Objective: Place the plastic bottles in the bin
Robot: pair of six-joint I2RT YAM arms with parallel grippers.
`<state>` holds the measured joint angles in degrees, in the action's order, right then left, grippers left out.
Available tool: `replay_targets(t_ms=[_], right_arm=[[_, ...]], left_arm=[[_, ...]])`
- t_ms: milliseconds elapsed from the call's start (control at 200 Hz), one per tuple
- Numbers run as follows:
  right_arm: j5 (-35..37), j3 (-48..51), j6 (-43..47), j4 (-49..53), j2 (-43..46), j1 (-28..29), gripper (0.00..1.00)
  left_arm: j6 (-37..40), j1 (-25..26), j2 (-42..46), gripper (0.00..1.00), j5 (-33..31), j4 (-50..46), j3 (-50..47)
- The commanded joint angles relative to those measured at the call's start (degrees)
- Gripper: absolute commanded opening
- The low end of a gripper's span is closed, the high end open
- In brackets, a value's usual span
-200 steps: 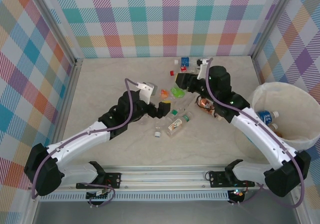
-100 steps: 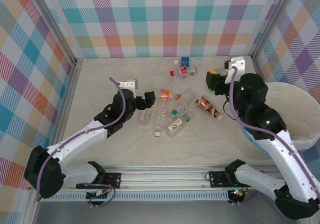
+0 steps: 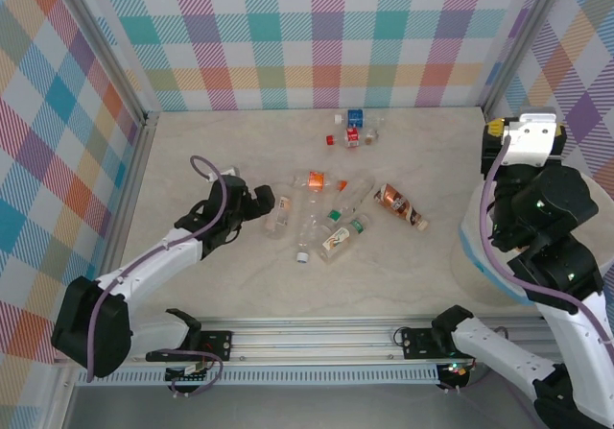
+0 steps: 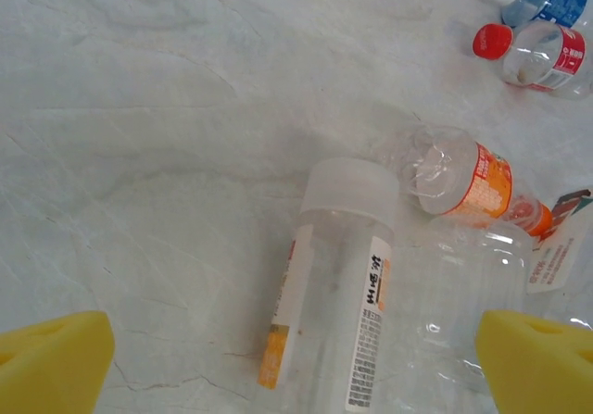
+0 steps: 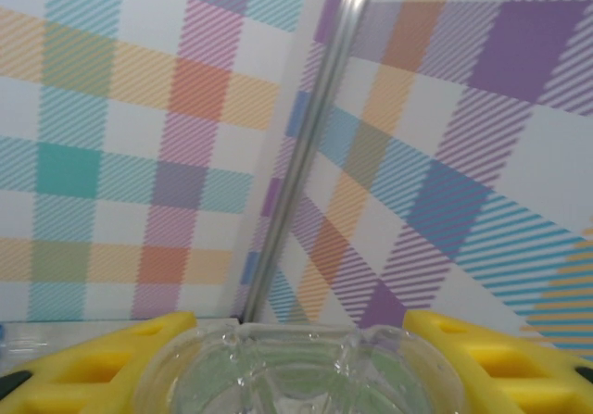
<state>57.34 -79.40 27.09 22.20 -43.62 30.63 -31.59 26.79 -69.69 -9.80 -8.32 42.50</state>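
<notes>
R: I have the right gripper (image 5: 296,345) clamped on the held bottle (image 5: 296,377), high near the bin (image 3: 477,261) | L: left gripper (image 4: 296,358) spread wide over the white-capped bottle (image 4: 338,284) on the table (image 3: 192,160) | RISK: if I release short of the rim, the bottle drops outside; the left pinch may catch the neighbouring clear bottle (image 4: 463,307).

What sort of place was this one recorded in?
Probably a purpose-built robot test cell, not a home or shop: plaid panels wall in a pale tabletop, a metal mounting rail runs along its near edge, and bottles lie scattered.
</notes>
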Motion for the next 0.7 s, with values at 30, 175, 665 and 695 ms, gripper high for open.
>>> replay_targets(t_ms=[30,175,665,695], right_arm=[[7.1,3.1,4.1,-3.8,1.6,-3.2,0.50],[6.8,5.7,0.3,0.6,1.4,-11.2,0.50],[1.4,12.5,-14.7,12.7,-3.1,-30.5,0.53],[0.6,13.2,-15.1,12.7,-3.7,-32.4,0.54]], left_arm=[[-1.0,-0.6,-1.2,1.00,5.3,-2.0,-0.2],[-1.1,-0.6,-4.0,1.00,9.3,-1.8,0.4],[3.4,-0.6,-13.3,0.90,17.2,-4.7,4.4],[3.6,-0.6,-14.1,0.89,17.4,-5.0,4.9]])
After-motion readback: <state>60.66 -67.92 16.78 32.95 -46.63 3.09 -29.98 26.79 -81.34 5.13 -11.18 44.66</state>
